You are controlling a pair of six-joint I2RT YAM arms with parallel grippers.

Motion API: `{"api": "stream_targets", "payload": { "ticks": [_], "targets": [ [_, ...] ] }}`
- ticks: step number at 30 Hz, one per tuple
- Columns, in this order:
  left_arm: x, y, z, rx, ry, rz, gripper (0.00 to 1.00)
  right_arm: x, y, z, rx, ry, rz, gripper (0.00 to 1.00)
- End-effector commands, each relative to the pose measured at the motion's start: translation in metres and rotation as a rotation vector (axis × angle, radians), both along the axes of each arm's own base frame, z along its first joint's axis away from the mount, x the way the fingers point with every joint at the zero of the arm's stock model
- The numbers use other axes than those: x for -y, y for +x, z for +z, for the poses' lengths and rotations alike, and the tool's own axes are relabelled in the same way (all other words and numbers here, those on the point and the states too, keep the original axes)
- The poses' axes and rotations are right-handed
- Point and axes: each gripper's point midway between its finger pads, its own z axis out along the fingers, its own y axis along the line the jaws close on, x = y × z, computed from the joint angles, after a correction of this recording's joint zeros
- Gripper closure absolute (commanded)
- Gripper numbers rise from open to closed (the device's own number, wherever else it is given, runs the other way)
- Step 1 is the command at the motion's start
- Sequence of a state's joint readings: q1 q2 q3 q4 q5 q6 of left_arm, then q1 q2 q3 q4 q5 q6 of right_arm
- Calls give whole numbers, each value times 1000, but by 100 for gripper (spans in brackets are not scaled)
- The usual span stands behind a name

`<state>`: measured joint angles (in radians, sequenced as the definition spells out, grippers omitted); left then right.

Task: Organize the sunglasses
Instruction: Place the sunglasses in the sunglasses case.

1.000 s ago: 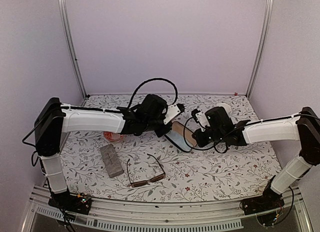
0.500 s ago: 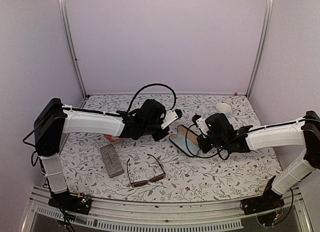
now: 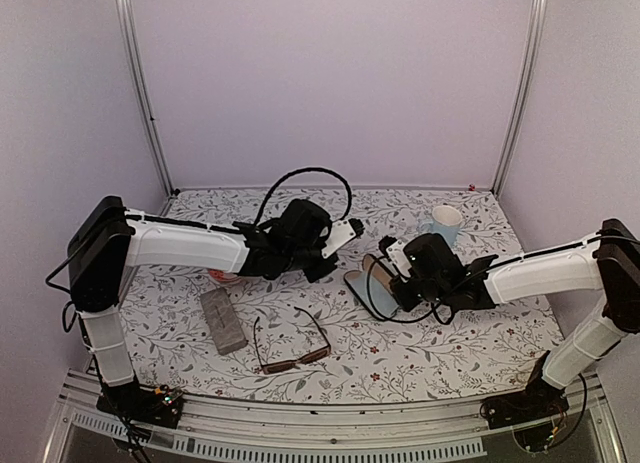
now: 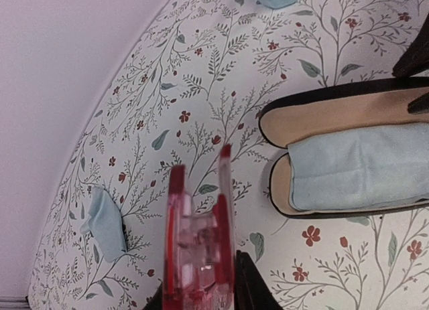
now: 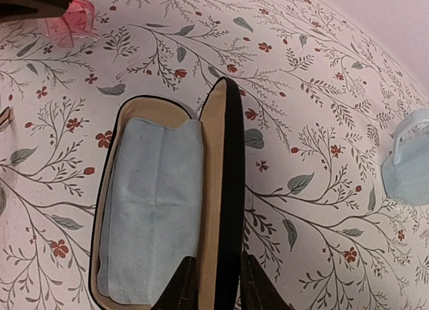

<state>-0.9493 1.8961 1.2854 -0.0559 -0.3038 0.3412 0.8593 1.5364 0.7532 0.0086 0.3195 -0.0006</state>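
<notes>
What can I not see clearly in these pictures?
Top view: a reddish thing, mostly covered by the left forearm.
Right wrist view: the right fingers, cut by the bottom edge; their grip on the black case is unclear.
Same view: the blue mug, cut by the right edge.

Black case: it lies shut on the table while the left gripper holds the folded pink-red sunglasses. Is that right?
Not quite. The black case is open, not shut: the right wrist view shows its raised lid, its tan lining and a light blue cloth lying inside. The rest stands: the left gripper holds the folded pink-red sunglasses.
</notes>
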Motion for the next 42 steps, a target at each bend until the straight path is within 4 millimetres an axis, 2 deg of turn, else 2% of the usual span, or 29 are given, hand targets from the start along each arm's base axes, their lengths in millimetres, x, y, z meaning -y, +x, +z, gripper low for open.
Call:
{"api": "stream_targets", "payload": {
  "ticks": [1,9,14,24,32,42],
  "targets": [
    [7,-5,14,29,-34,-21,80,-10,-7,4,-7,86,19,73],
    [13,-8,11,35,-29,-40,80,-20,-12,-2,-49,159,37,70],
    [18,-9,11,41,-27,-56,80,-26,-12,3,-71,241,33,66],
    [24,-14,11,130,-22,-128,79,-21,-5,5,-148,391,9,62],
    [35,-24,7,265,19,-239,78,-19,-5,5,-196,469,7,59],
    [47,-53,-4,408,51,-441,77,-17,-2,4,-250,551,11,58]
  ]
}}
